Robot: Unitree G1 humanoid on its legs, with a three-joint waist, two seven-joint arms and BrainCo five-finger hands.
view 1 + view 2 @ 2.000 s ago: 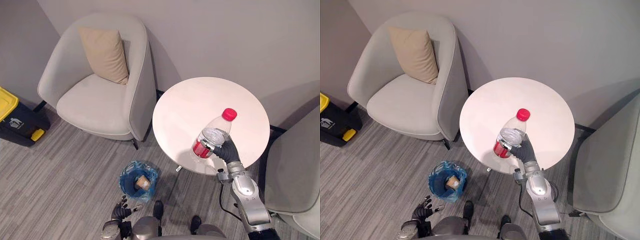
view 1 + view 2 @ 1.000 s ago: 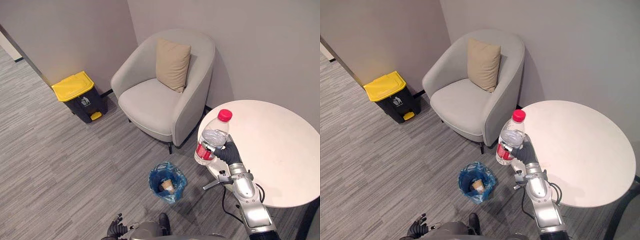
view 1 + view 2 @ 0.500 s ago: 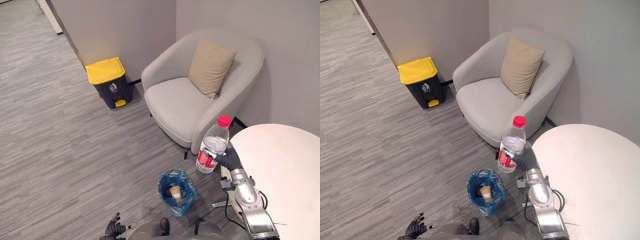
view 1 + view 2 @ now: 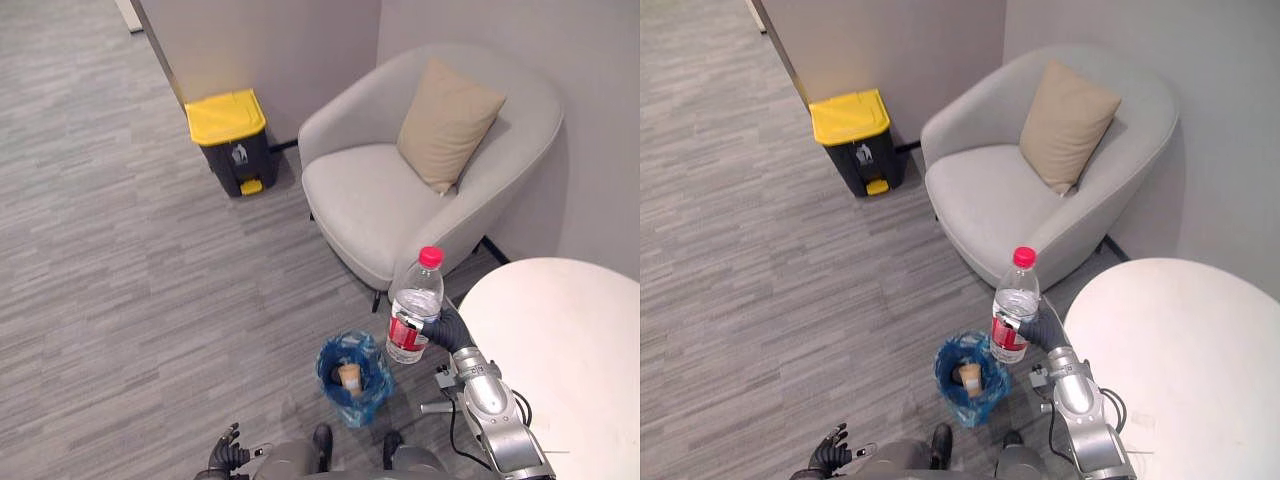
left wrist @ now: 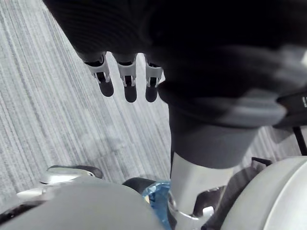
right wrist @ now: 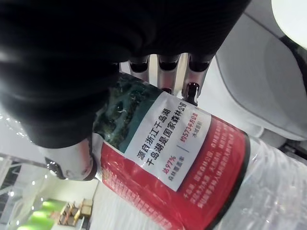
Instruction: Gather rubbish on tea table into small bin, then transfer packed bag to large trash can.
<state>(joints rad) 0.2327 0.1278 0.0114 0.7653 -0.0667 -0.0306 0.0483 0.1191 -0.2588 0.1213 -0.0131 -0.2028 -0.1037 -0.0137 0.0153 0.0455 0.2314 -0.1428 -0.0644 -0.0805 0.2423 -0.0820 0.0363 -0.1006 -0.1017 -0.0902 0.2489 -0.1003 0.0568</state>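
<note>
Our right hand (image 4: 447, 328) curls round the clear, red-capped plastic bottle (image 4: 411, 320), held upright. The small blue-bagged bin (image 4: 365, 405) stands below the hand, slightly leftward; we should centre the bottle over its mouth before letting go. Our left hand (image 4: 226, 452) hangs loose-fingered.

You see the table (image 4: 560, 330) cut off by the right and bottom edges, the fingers of the right hand (image 4: 447, 330) mostly hidden behind the bottle (image 4: 412, 318), and the brown item (image 4: 348, 376) in the small bin (image 4: 360, 410) too small to identify.
</note>
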